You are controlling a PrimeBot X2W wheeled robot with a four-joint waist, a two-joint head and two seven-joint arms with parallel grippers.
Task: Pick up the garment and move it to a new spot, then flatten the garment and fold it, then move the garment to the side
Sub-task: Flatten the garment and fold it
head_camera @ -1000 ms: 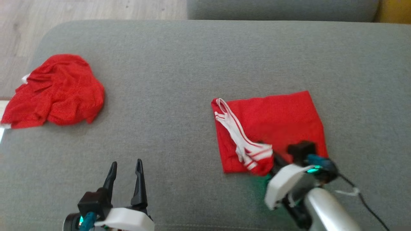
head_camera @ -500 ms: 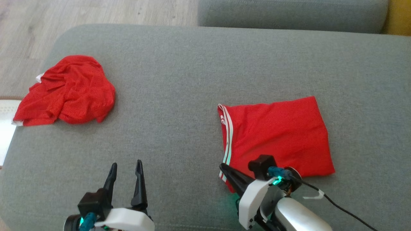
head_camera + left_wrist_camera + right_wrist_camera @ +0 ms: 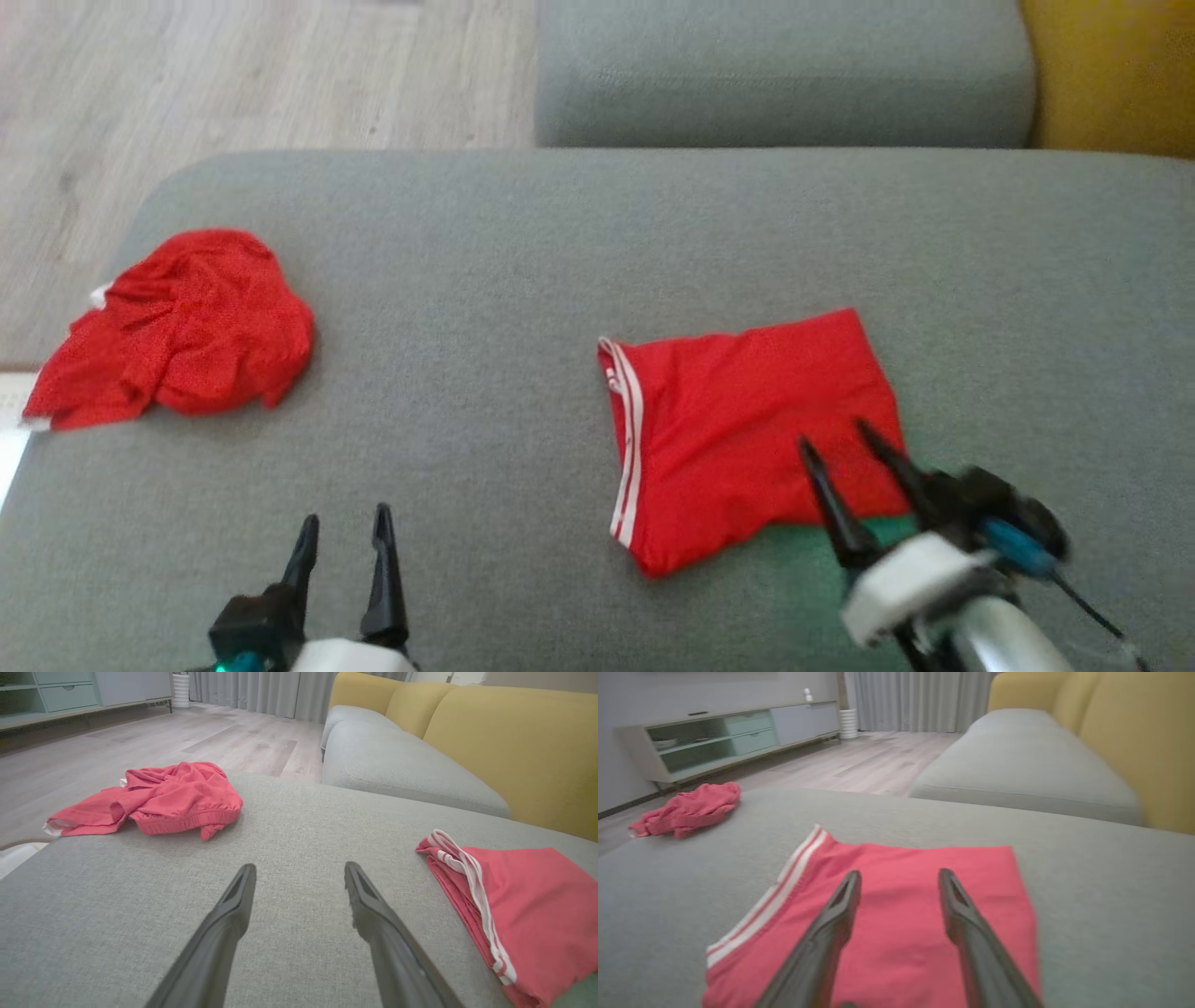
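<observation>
1. Head view, nearest: the left gripper (image 3: 344,515) hangs with its fingers spread and empty. The right gripper (image 3: 832,434) hovers over the shorts' near edge, fingers parted, gripping nothing.
2. Mid-seat: the red shorts (image 3: 747,429) lie folded flat on the grey sofa seat (image 3: 485,280), right of centre. Folding looks done; moving them aside is probably what is left.
3. Farther left: a crumpled red garment (image 3: 187,327), not folded.

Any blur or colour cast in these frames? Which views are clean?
Head view: right gripper motion-blurred, green glow on the cushion beside it, folded garment fairly sharp. Left wrist view: crisp, left gripper in focus, reds washed to pink. Right wrist view: soft throughout, yellow backrest edges smeared.
</observation>
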